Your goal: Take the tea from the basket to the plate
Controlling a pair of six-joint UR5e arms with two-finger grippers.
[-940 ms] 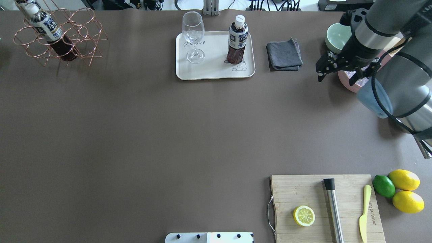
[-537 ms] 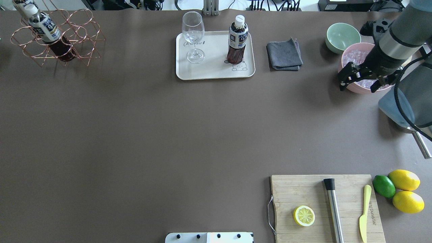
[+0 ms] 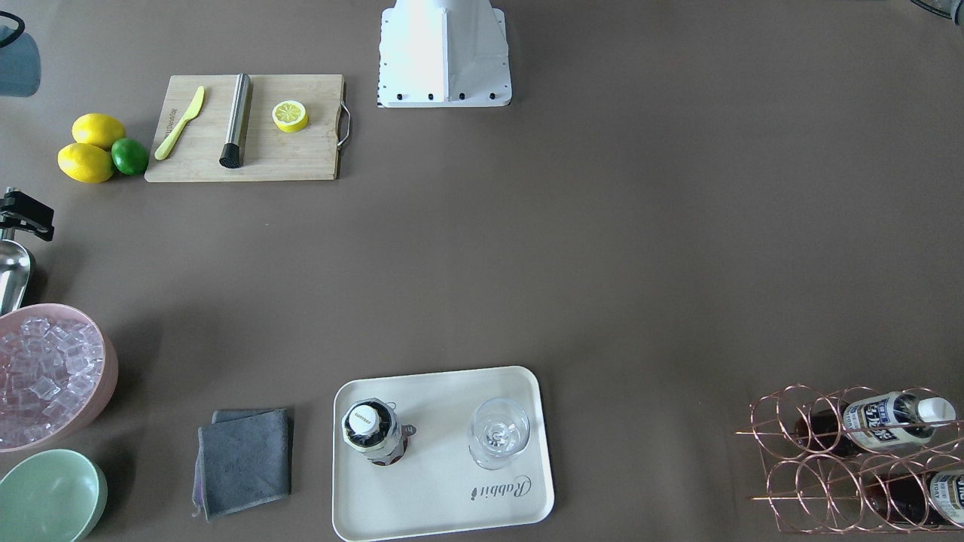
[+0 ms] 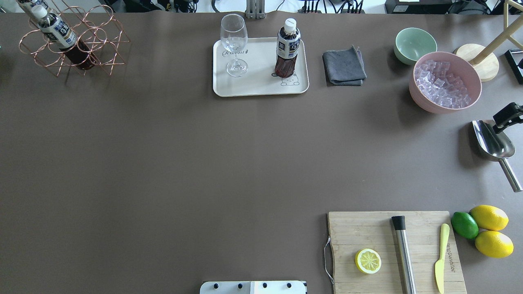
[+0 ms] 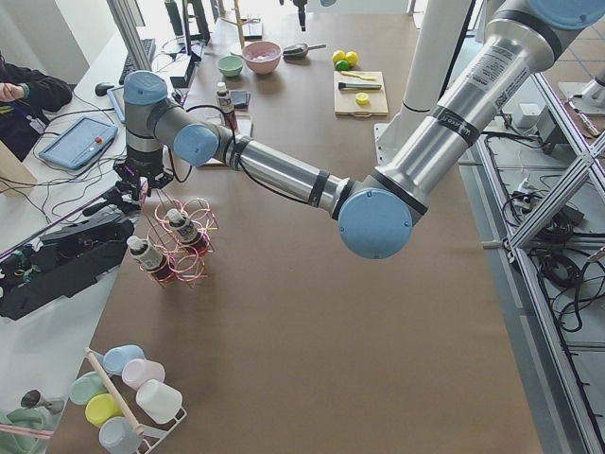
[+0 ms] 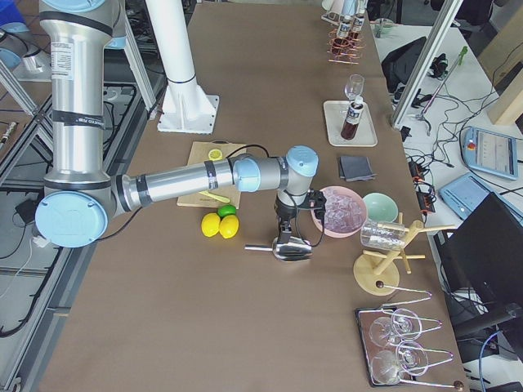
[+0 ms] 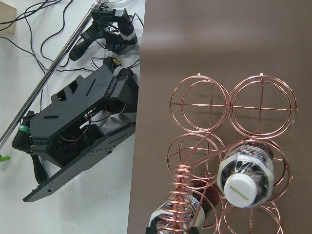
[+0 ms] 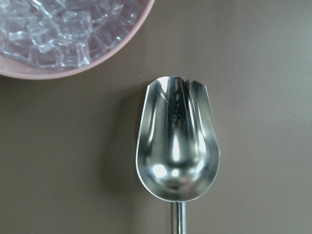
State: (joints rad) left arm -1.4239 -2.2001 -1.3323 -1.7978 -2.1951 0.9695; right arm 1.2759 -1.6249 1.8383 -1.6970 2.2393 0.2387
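The tea point(image 4: 287, 48) is dark brown with a white cap, the plate point(image 4: 257, 83) cream, the basket point(image 4: 107, 40) copper.

My left gripper holds the basket point(image 4: 99, 40) at the far left corner of the table, with two bottles point(image 3: 889, 412) in its compartments. The plate point(image 4: 261, 77) lies far and central. On it the glass point(image 4: 234, 45) stands left and the tea point(image 4: 287, 49) right. Right of the plate come the cloth point(image 4: 344, 67), the small bowl point(image 4: 414, 45) and the ice bowl point(image 4: 445, 81), with the scoop point(image 4: 492, 143) nearer. At the near right, the cutting board point(image 4: 359, 230) carries a lemon half point(image 4: 368, 261), a muddler point(image 4: 403, 253) and a knife point(image 4: 441, 257). A lime point(image 4: 464, 225) and two lemons point(image 4: 489, 217) lie to its right.
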